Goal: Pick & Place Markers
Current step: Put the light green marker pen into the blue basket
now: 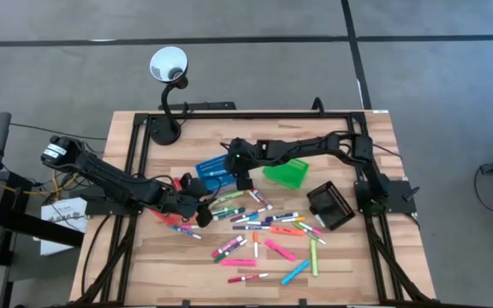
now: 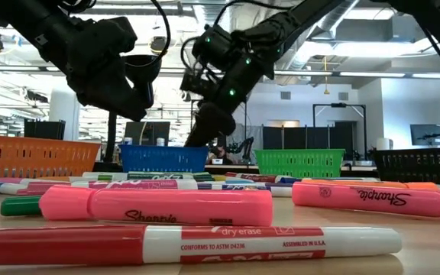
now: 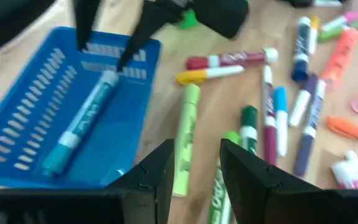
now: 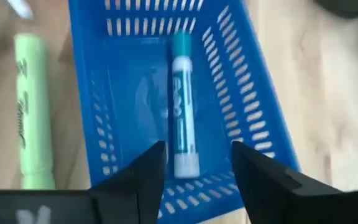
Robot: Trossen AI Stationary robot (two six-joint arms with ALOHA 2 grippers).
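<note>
Blue mesh basket (image 4: 98, 93): slotted walls, saturated blue. Marker inside (image 4: 183, 106): white barrel, teal cap and teal lettering. Light green highlighter (image 4: 28, 106) beside basket, darker green script. Pink highlighter (image 2: 156, 205), black script. Dry-erase marker (image 2: 182, 244): red cap, white barrel, red print. Green basket (image 1: 288, 174), black basket (image 1: 330, 205), orange basket (image 2: 29, 156). Table (image 1: 118, 265): pale wood grain.

The right arm reaches in from its side toward the middle, its gripper (image 4: 191, 165) pointing down, fingers parted and holding nothing — the left arm stretches low across from the other side, its gripper (image 3: 194, 165) also parted and empty
</note>
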